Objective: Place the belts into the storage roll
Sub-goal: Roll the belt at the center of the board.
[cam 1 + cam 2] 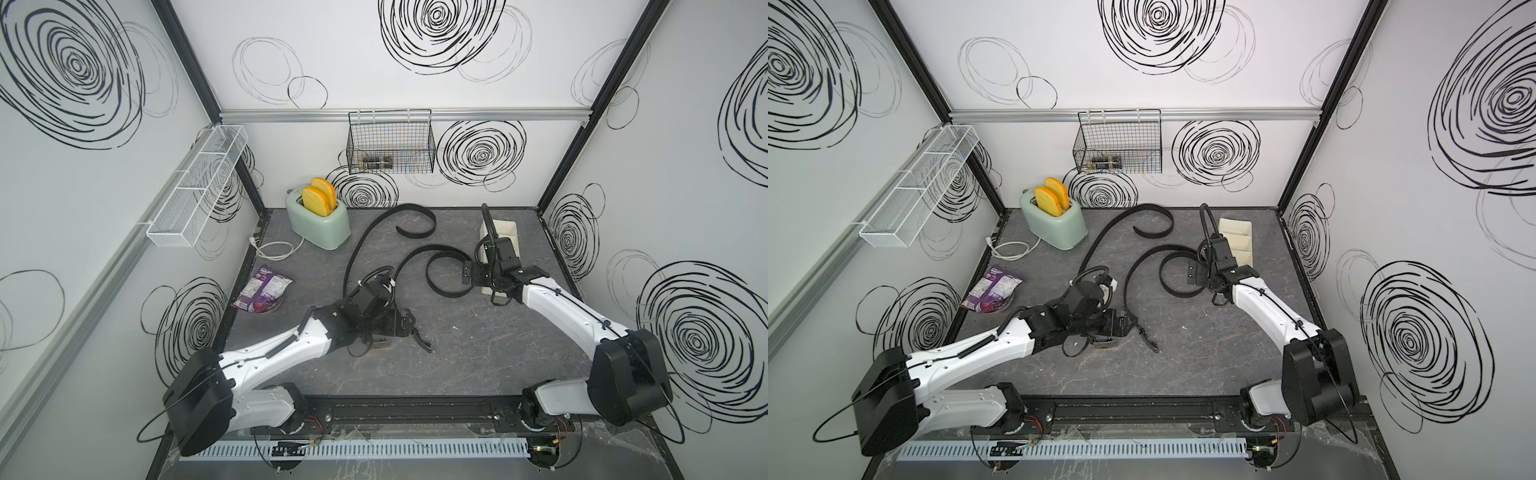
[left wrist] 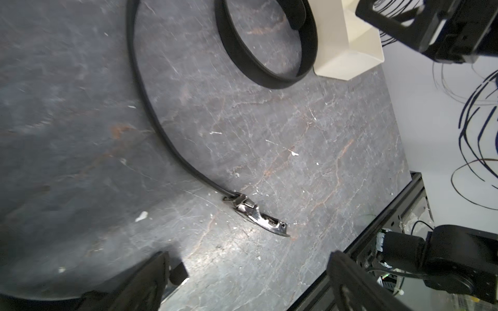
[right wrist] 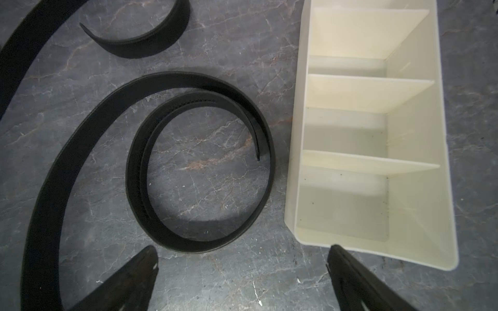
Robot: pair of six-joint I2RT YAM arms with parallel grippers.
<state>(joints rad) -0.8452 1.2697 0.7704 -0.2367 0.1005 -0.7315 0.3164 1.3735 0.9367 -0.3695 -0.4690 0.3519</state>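
Visible compartments of the tray (image 3: pixel 420 113) hold nothing; belts (image 3: pixel 80 140) sprawl just beside it on open table (image 1: pixel 478 353); left gripper (image 2: pixel 249 257) and right gripper (image 3: pixel 242 248) gape wide, holding nothing.

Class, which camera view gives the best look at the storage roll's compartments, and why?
The right wrist view: it looks down into the storage roll, showing three dividers and bare compartments. In both top views the right arm partly covers it. The left wrist view catches only one corner.
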